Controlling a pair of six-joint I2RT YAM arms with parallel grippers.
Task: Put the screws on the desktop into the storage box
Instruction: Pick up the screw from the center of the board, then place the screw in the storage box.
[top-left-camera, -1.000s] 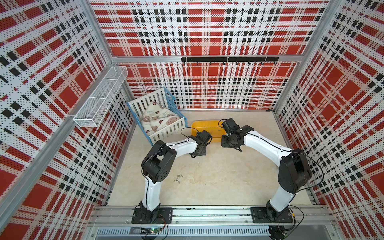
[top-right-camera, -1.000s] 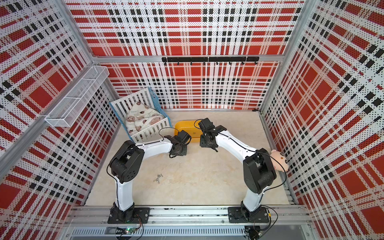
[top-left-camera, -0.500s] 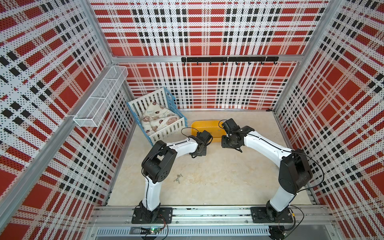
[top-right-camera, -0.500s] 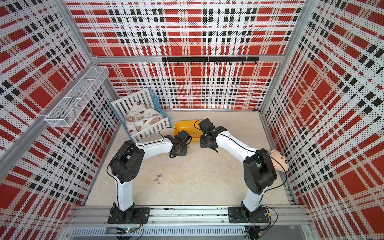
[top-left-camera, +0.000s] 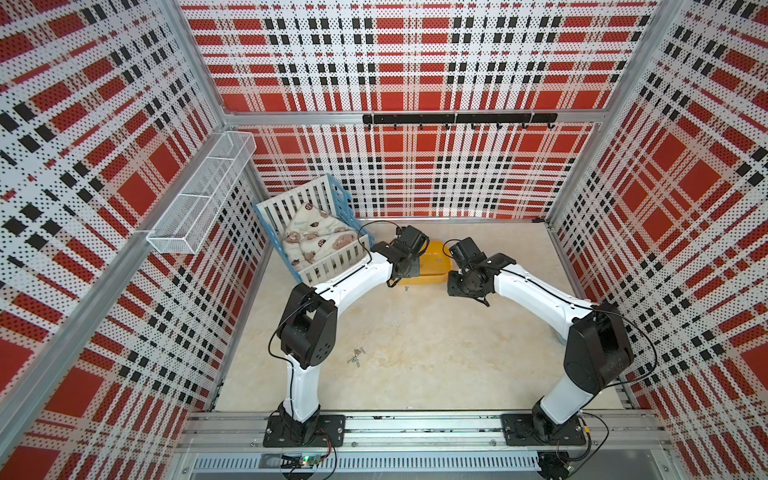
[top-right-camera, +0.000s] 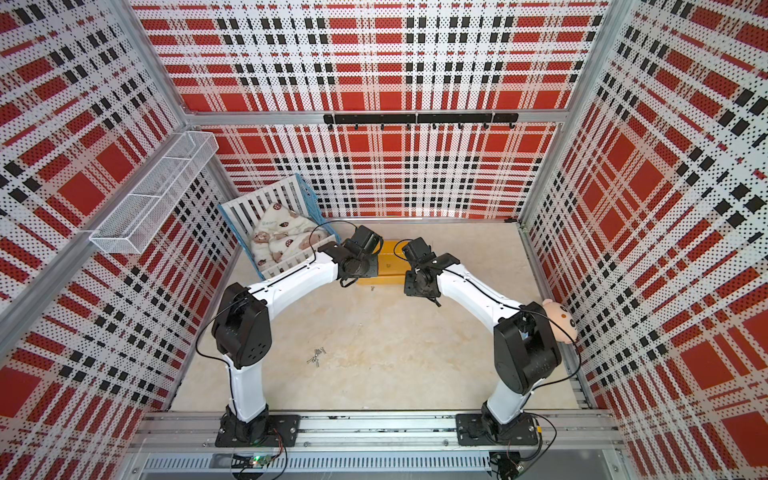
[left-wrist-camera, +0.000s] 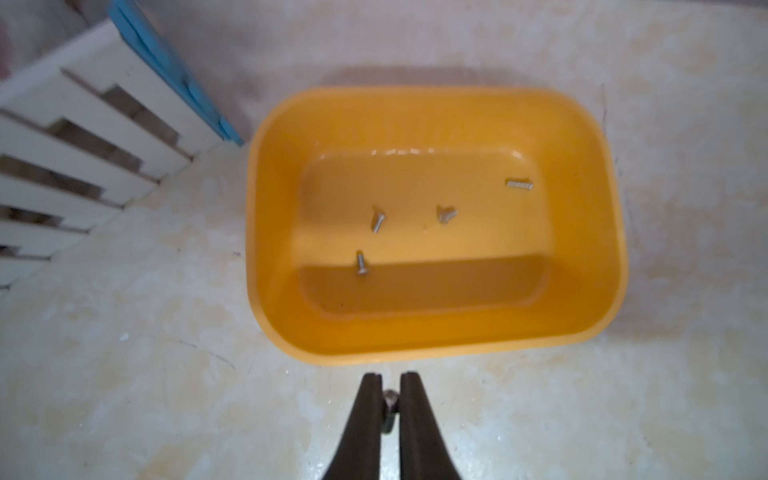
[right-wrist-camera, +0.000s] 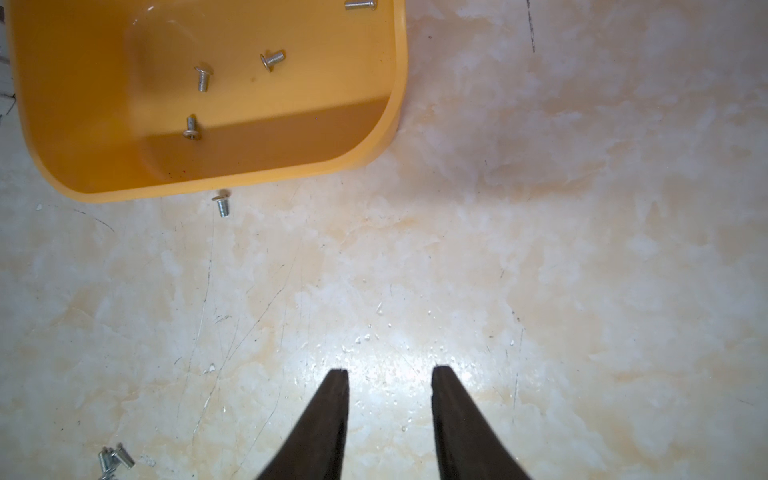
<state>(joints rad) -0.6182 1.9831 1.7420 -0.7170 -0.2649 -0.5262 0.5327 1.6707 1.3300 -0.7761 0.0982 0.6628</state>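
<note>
The left claw (left-wrist-camera: 390, 374) is pinched narrow on one screw (left-wrist-camera: 389, 405), just short of the storage box (left-wrist-camera: 436, 340), where four screws (left-wrist-camera: 377, 220) lie. The carry looks in hand; next, clear the near wall and let go. The right claw (right-wrist-camera: 390, 369) stands half open, empty. A stray screw (right-wrist-camera: 221, 205) lies on the worktop (right-wrist-camera: 540, 249) just beside the box; a cluster (top-left-camera: 356, 357) waits near the left arm (top-left-camera: 307, 332).

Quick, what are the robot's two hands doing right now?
Left gripper: closed, gripping a screw just short of the storage box.
Right gripper: open, empty.
</note>
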